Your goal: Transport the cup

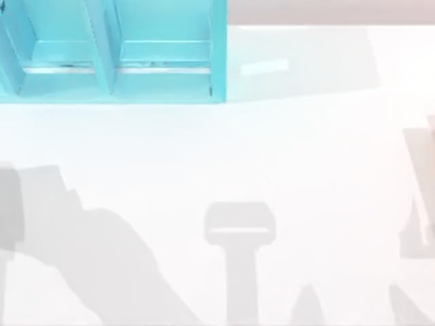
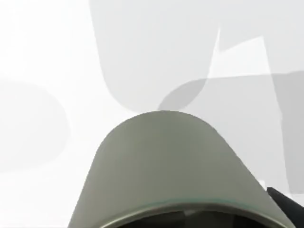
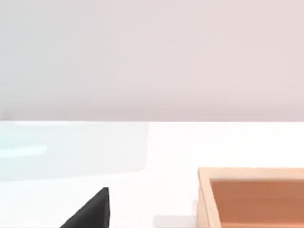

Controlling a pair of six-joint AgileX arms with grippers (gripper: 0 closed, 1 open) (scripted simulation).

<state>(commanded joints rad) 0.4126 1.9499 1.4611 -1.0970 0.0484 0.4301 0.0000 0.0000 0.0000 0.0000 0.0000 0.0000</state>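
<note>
The small olive-grey cylindrical cup (image 2: 164,166) sits right up against the left wrist camera, dark rim nearest the lens, pale tabletop (image 2: 42,57) behind it, so my read is it's at the left gripper; whether those fingers are clamped on it, I cannot tell. A dark fingertip (image 2: 287,204) peeks beside the rim. The turquoise shelf (image 1: 112,51) stands at the table's far left. Best play: keep the cup level, travel slowly, avoid the shelf's edge. The right arm idles near an orange-brown wooden tray (image 3: 251,197).
</note>
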